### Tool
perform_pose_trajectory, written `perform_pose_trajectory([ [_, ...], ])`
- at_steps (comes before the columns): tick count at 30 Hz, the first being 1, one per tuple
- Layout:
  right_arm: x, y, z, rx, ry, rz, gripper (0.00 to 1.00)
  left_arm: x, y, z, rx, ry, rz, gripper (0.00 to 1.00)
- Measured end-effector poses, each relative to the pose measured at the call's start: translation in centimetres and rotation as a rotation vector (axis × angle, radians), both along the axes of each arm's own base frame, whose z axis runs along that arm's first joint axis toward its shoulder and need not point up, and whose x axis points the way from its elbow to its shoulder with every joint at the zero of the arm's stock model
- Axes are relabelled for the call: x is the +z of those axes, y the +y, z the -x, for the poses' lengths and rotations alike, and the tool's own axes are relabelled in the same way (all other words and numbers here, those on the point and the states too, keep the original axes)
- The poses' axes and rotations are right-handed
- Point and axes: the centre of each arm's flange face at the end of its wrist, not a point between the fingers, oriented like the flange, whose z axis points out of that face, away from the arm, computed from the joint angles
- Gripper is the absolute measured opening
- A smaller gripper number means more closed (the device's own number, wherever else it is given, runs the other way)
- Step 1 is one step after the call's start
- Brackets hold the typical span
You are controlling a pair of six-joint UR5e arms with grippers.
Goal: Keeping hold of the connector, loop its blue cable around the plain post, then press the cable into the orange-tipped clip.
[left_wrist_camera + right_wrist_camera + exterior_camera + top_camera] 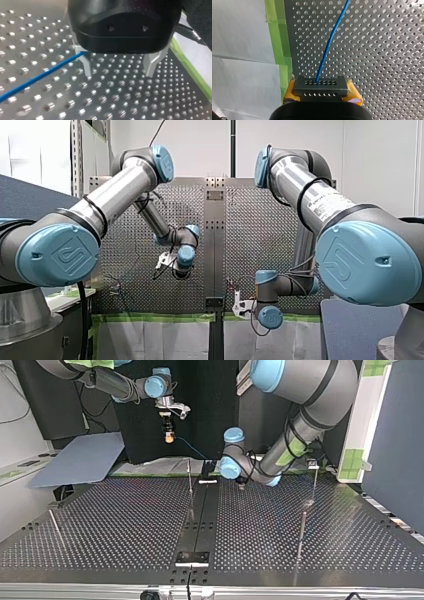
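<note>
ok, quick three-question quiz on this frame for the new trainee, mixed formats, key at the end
1. Multiple choice: what does my right gripper hold between its yellow pads? A) a screwdriver B) the black connector of the blue cable C) nothing
2. True or false: my left gripper is shut on the blue cable.
3. Short answer: in the top view, which gripper hangs nearer the perforated table?
Key: 1 B. 2 false, its metal fingers stand apart. 3 my left.
</note>
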Motion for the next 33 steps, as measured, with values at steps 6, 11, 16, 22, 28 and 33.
perform_pose_trajectory([
  [6,0.0,0.0,0.0,0.0,-0.001,0.002,0.0,-3.4,-1.3,0.8,-0.023,0.029,0.001,0.99],
  [11,0.0,0.0,0.0,0.0,-0.001,0.002,0.0,-6.2,-2.8,1.7,-0.055,0.048,0.024,0.99],
  [16,0.0,0.0,0.0,0.001,0.001,0.004,0.0,-9.0,-4.2,3.1,-0.085,0.072,0.036,0.99],
  [22,0.0,0.0,0.0,0.002,0.009,0.003,0.0,-10.9,-5.7,4.5,-0.117,0.096,0.035,0.99],
  [28,0.0,0.0,0.0,0.002,0.012,0.002,0.0,-11.9,-7.5,5.5,-0.156,0.101,0.082,0.99],
  [33,0.0,0.0,0.0,0.003,0.013,0.001,0.0,-12.1,-8.9,6.0,-0.191,0.095,0.158,0.99],
])
